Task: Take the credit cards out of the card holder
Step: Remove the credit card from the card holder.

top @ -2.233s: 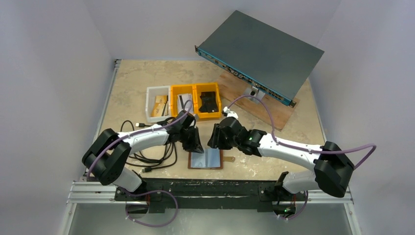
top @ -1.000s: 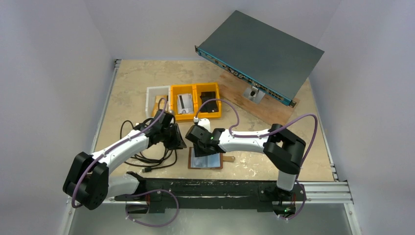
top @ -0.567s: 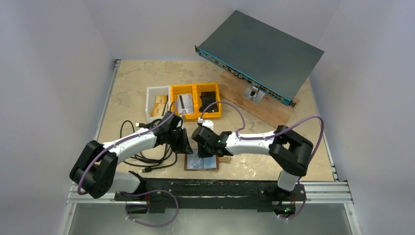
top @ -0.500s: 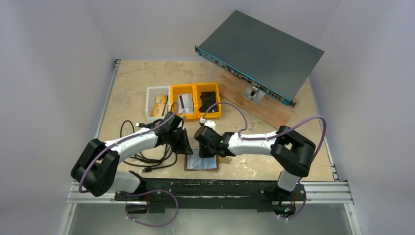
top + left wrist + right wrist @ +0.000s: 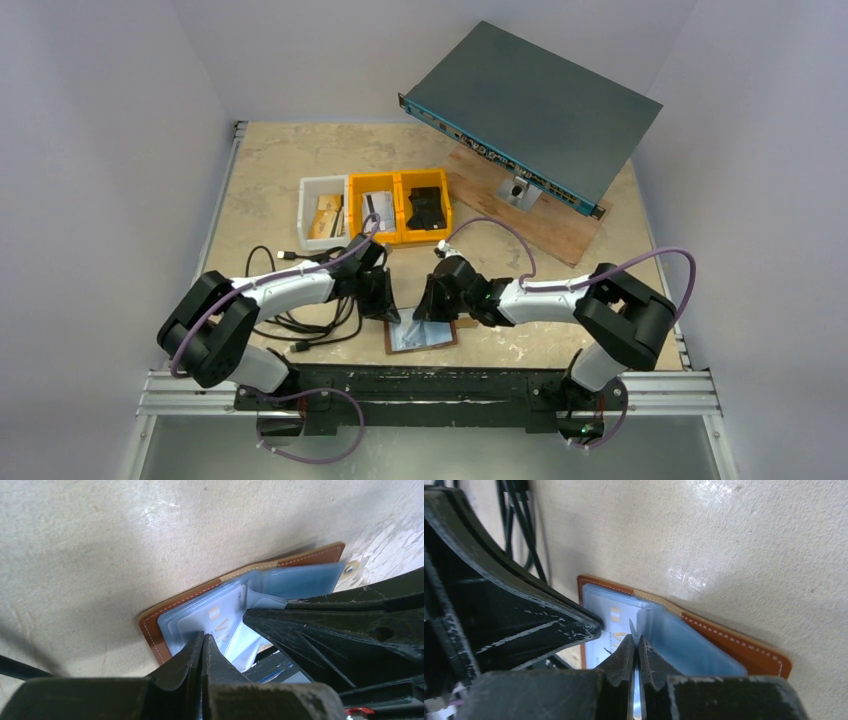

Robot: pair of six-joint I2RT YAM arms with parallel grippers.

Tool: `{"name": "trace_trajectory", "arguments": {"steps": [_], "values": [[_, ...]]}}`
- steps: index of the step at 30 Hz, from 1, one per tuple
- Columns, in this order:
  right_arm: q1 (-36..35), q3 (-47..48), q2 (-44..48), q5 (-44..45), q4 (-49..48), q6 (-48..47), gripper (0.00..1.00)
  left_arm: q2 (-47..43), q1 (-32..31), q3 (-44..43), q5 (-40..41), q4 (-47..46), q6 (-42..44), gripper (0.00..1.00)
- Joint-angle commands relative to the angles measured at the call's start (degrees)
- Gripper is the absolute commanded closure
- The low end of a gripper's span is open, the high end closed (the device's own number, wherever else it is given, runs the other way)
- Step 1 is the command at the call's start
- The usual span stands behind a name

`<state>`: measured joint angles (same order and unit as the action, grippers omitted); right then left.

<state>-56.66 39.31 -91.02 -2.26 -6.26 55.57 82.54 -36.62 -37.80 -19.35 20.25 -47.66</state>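
The open card holder (image 5: 421, 337) lies on the bench (image 5: 270, 170) under both jaws. Left jaws are fully closed, tips on a pocketed credit card (image 5: 212, 621). Right jaws pinch its clear pocket leaf (image 5: 663, 630).

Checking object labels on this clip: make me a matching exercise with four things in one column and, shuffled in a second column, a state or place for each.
1. card holder
2. white bin
3. right-hand yellow bin
4. black cables

A. holds a chunky black object
B. open, blue pockets showing
C. holds tan cards
D. tangled, left of the card holder

Pairs: 1-B, 2-C, 3-A, 4-D
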Motion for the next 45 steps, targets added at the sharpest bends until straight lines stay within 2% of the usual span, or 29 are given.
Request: {"name": "trace_trajectory", "arguments": {"steps": [1,12,16,17,19,23,27,35,41,45], "values": [[1.9,-3.2,2.6,-6.2,-12.3,3.6,0.99,1.0,-1.2,-1.7,1.8,-1.0,-0.9,1.00],[2.8,-9.3,1.9,-10.3,-28.2,11.9,0.99,-0.5,-2.9,-2.7,1.4,-0.3,-1.2,1.00],[2.8,-10.3,1.2,-10.5,-30.2,13.6,0.99,-0.3,-3.3,-3.0,0.3,-0.9,-1.2,1.00],[2.8,-10.3,1.2,-10.4,-30.1,13.6,0.97,-0.4,-3.4,-3.1,0.0,-1.1,-1.4,1.00],[2.8,-10.3,1.9,-9.4,-29.0,13.3,0.90,-0.3,-3.5,-3.1,-0.6,-1.7,-1.9,1.00],[2.7,-8.1,4.3,-5.7,-21.0,10.6,0.68,0.0,-3.6,-2.7,-2.0,-3.2,-3.0,1.00],[2.8,-6.7,7.2,-2.8,-14.7,9.2,0.58,0.8,-4.1,-2.5,-3.2,-4.8,-3.7,1.00],[2.8,-5.0,16.1,5.8,-0.4,6.8,0.51,3.3,-6.4,-5.4,-4.3,-6.1,-4.8,1.00],[2.8,-5.3,22.0,11.3,8.2,5.4,0.52,8.8,-7.8,-10.0,-4.3,-7.4,-5.4,1.00],[2.7,-5.4,22.9,11.2,10.3,3.6,0.53,12.8,-8.1,-11.5,-3.7,-7.5,-5.4,1.00]]}}
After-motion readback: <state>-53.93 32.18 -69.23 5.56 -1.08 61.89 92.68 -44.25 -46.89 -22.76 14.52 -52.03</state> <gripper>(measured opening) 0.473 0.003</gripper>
